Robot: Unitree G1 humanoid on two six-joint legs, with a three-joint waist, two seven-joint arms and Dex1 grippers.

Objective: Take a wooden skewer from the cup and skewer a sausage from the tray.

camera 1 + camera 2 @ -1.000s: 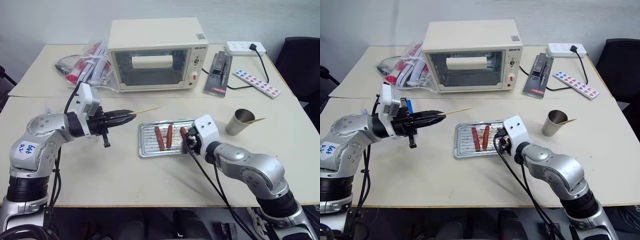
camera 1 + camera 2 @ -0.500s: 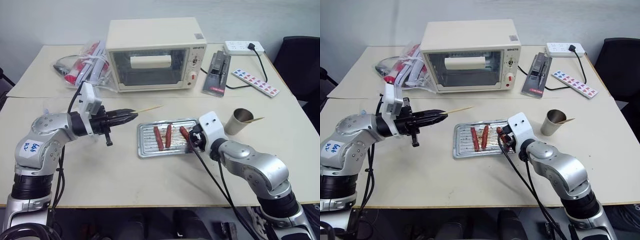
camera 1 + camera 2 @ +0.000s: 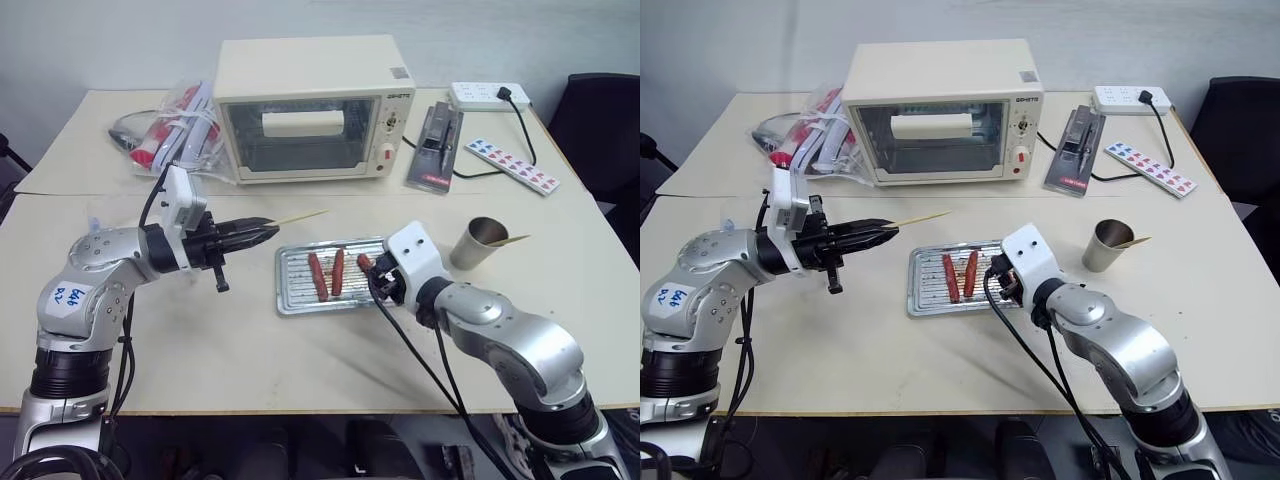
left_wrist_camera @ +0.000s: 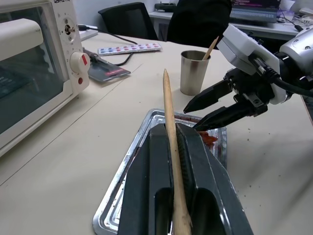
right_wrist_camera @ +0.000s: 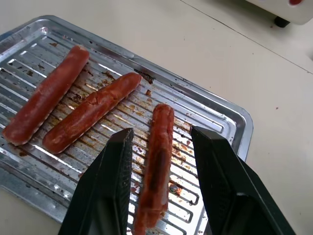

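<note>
My left gripper (image 3: 265,232) is shut on a wooden skewer (image 3: 300,217), held level left of the tray with its tip pointing right; the thin stick (image 4: 170,122) runs out between the black fingers. The silver tray (image 3: 294,293) holds three reddish-brown sausages (image 3: 317,275) side by side. My right gripper (image 5: 161,133) is open low over the tray's right end, one finger on each side of the right-hand sausage (image 5: 157,161), with a gap on both sides. The cup (image 3: 478,243) stands right of the tray with another skewer (image 3: 510,241) in it.
A cream toaster oven (image 3: 310,105) stands behind the tray. A plastic bag of packets (image 3: 175,125) lies at the back left. A black device (image 3: 440,145), a power strip (image 3: 485,95) and a patterned card (image 3: 515,165) lie at the back right.
The right gripper has shifted a little to the left over the tray's right end and its wrist has turned slightly. The left gripper has kept still with the skewer.
</note>
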